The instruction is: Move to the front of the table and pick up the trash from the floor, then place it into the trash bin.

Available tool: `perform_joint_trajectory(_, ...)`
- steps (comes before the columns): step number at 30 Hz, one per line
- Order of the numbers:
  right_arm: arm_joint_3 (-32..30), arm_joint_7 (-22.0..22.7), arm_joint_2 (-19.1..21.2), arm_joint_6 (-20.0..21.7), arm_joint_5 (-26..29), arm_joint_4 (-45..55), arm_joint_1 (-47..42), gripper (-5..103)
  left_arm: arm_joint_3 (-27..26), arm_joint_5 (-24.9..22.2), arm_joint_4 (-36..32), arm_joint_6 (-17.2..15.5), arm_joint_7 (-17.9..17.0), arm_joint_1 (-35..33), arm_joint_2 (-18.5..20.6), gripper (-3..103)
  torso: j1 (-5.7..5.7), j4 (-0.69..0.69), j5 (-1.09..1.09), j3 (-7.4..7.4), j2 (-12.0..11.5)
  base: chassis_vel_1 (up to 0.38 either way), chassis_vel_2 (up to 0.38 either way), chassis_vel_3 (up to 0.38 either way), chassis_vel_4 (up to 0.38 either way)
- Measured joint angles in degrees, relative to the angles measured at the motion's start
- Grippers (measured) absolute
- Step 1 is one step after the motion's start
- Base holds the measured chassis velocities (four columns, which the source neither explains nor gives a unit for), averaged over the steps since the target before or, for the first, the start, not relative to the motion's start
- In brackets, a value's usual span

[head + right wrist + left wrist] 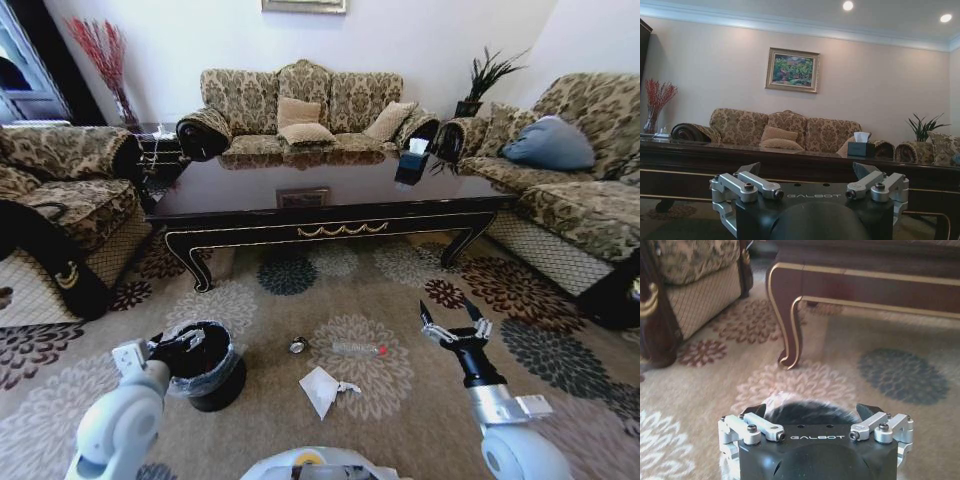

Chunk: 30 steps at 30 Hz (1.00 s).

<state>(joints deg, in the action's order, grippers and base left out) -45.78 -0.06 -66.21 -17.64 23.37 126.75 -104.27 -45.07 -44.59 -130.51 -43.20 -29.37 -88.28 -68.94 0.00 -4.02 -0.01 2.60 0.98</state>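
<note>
The dark wooden table (330, 205) stands ahead of me on the patterned carpet. The trash lies on the floor in front of it: a crumpled white paper (322, 389), a clear bottle with a red cap (358, 349) and a small round piece (297, 345). The black trash bin (207, 368) with its clear liner stands to the left of them. My left gripper (188, 341) hovers open over the bin's rim, empty; the left wrist view shows the left gripper (811, 411) above the dark bin mouth (807, 416). My right gripper (452, 322) is open and empty, raised to the right of the bottle and facing the table (690, 162).
Patterned sofas ring the table: one behind (300, 110), one at the left (60, 200), one at the right (580, 170). A tissue box (412, 160) sits on the tabletop. A curved table leg (790, 325) stands just beyond the bin.
</note>
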Motion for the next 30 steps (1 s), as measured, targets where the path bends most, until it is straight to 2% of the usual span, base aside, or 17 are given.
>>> perform_joint_trajectory(5, -0.08, 0.07, -0.24, -0.32, -0.14, -0.31, -0.16, 100, 0.01, 0.05, 4.13, 0.16, 0.37, 0.21, -0.66, 100, 0.00, 0.01, 0.00, 0.00, 0.00, 0.000, 0.000, 0.000, 0.000)
perform_joint_trajectory(12, -0.15, 0.11, -0.51, -0.83, -0.32, -1.12, -0.14, 100, -2.29, -0.40, 3.77, 0.58, -0.11, -1.15, -2.08, 100, 0.00, 0.00, 0.02, 0.00, 0.00, 0.000, 0.000, 0.000, 0.000)
perform_joint_trajectory(18, 0.22, 0.10, -0.55, -1.15, -0.43, -1.72, 0.34, 100, -3.70, -0.16, 7.88, 0.77, -0.89, -1.63, -2.32, 100, 0.00, 0.00, 0.01, 0.00, 0.00, 0.000, 0.000, 0.000, 0.000)
perform_joint_trajectory(30, 0.71, 0.10, -0.26, -1.37, -0.48, -3.10, 1.23, 100, -1.95, 0.09, 13.23, 0.95, -0.52, 0.21, -3.12, 100, 0.00, 0.00, 0.01, 0.00, 0.00, 0.000, 0.000, 0.000, 0.000)
